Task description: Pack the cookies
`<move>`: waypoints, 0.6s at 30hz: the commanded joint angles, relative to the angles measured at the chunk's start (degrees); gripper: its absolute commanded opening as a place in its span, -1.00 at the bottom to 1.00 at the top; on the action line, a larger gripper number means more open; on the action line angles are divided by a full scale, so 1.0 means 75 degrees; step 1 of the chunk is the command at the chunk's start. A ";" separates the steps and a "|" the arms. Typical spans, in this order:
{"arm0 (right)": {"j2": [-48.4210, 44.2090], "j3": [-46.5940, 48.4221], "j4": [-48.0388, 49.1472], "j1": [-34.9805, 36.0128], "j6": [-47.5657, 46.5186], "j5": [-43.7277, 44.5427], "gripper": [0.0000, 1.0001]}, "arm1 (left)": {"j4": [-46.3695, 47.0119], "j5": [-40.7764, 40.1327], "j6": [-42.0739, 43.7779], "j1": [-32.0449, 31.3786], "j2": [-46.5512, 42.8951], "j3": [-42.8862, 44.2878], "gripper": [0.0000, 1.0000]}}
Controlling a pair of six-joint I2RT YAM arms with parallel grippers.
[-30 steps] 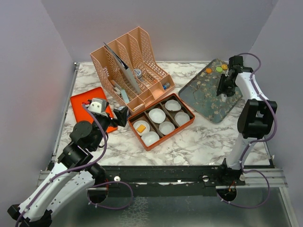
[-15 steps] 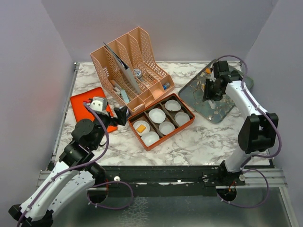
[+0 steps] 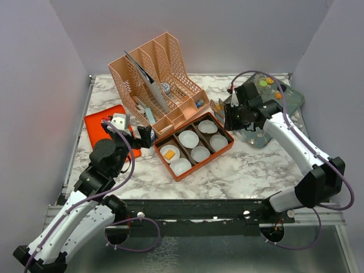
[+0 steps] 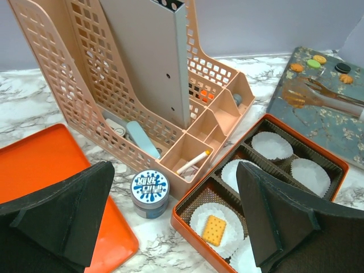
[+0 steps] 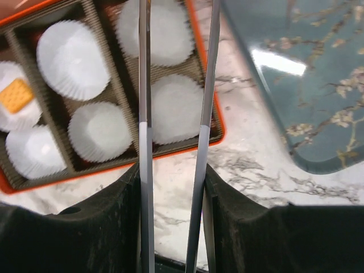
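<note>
Several small round cookies, orange (image 4: 296,67), green (image 4: 313,63) and black (image 4: 342,67), lie at the far end of the floral tray (image 3: 256,138). One square cookie (image 3: 169,154) sits in a white paper cup in the orange box (image 3: 227,145). My right gripper (image 3: 230,116) is shut on metal tongs (image 5: 145,114), which reach over the box's right-hand cups. An orange-brown blur shows at the tongs' tip (image 4: 296,94); I cannot tell what it is. At the box's left end my left gripper (image 4: 175,170) stands wide open with nothing in it.
A peach desk organizer (image 3: 156,79) stands behind the box. A flat orange lid (image 3: 99,122) lies at the left. A small blue-and-white tin (image 4: 149,193) stands between the lid and the box.
My right arm has swung left from the far end of the floral tray to the box's right end, carrying the tongs. The left arm has barely moved.
</note>
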 commanded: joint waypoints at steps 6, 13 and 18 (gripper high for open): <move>-0.0867 -0.0441 -0.0135 0.1596 0.0031 -0.0277 -0.89 | 0.0161 0.0034 -0.0030 0.0274 0.0182 -0.0012 0.98; -0.1185 -0.0824 -0.0095 0.3002 0.0100 -0.0268 -0.89 | 0.0153 0.0021 -0.0030 0.0373 0.0305 -0.0009 0.98; -0.1337 -0.1052 -0.0213 0.3792 0.0099 -0.0406 -0.89 | 0.0156 -0.0017 -0.0030 0.0396 0.0364 -0.0027 0.98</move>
